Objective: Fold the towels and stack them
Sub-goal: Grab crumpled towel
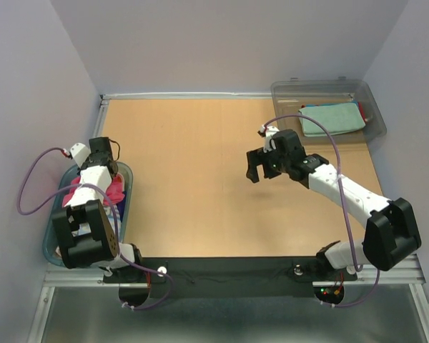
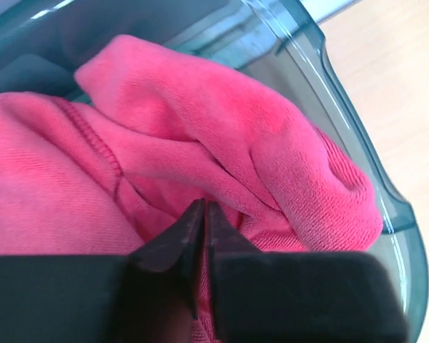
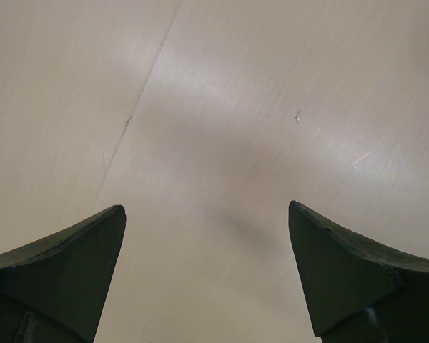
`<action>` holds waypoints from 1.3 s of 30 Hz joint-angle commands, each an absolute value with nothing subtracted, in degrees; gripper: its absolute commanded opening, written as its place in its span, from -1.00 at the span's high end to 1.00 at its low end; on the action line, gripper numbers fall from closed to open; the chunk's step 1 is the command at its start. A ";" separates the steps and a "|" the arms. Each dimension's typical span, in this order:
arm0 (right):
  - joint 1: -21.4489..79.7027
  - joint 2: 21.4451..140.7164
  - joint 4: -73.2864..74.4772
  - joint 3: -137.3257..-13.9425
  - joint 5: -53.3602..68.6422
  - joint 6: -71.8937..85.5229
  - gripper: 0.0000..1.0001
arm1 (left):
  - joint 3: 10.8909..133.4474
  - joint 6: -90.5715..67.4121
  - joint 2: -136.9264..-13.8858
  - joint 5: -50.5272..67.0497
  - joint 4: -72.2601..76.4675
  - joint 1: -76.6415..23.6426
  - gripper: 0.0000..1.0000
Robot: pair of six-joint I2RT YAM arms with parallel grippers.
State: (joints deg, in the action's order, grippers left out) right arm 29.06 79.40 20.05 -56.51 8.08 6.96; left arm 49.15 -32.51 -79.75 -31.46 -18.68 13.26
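Left claw [image 2: 202, 207]: jaws nearly together, narrow slit, tips pressed into pink towel [image 2: 257, 136], no cloth pinched between them. Towel bunched under and ahead of claw, inside tub [image 2: 357, 121]. Tub wall just right of claw.

Right claw [image 3: 207, 211]: jaws wide, only table [image 3: 214, 86] seen between them, claw above table surface, apart from it.

Teal towel [image 1: 332, 118] lies flat in bin [image 1: 289, 100], behind right claw, well apart from it.
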 commanded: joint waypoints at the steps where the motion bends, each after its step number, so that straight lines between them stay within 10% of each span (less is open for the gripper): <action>1: 29.00 76.99 18.54 -55.46 6.50 8.08 -1.00 | 48.16 -31.91 -78.49 -28.13 -16.26 12.92 1.00; 14: 29.00 71.98 19.07 -55.63 4.66 10.11 -1.00 | 59.76 -35.84 -70.66 -35.06 -22.58 -9.66 1.00; 15: 29.09 71.98 19.33 -55.90 4.83 10.19 -1.00 | 59.94 -36.64 -70.66 -36.11 -23.89 -9.58 0.86; 19: 29.00 71.37 20.39 -56.08 6.06 9.93 -1.00 | 57.49 -39.10 -68.57 -41.22 -29.35 -5.81 -0.79; 21: 29.00 71.28 20.56 -55.81 6.06 9.41 -1.00 | 54.78 -42.25 -64.80 -41.92 -31.90 -2.83 -0.93; 33: 29.00 70.93 21.88 -54.32 9.49 8.09 -1.00 | 43.26 -46.07 -57.22 -41.67 -32.44 10.01 -0.79; 39: 29.00 68.65 22.15 -52.83 8.70 8.26 -1.00 | 39.81 -43.25 -60.47 -36.92 -26.90 12.57 -0.31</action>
State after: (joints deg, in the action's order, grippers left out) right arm 29.06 71.57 22.48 -53.76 8.62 8.82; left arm 40.88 -44.36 -59.57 -38.89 -30.06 11.64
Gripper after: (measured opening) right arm 0.998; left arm 0.731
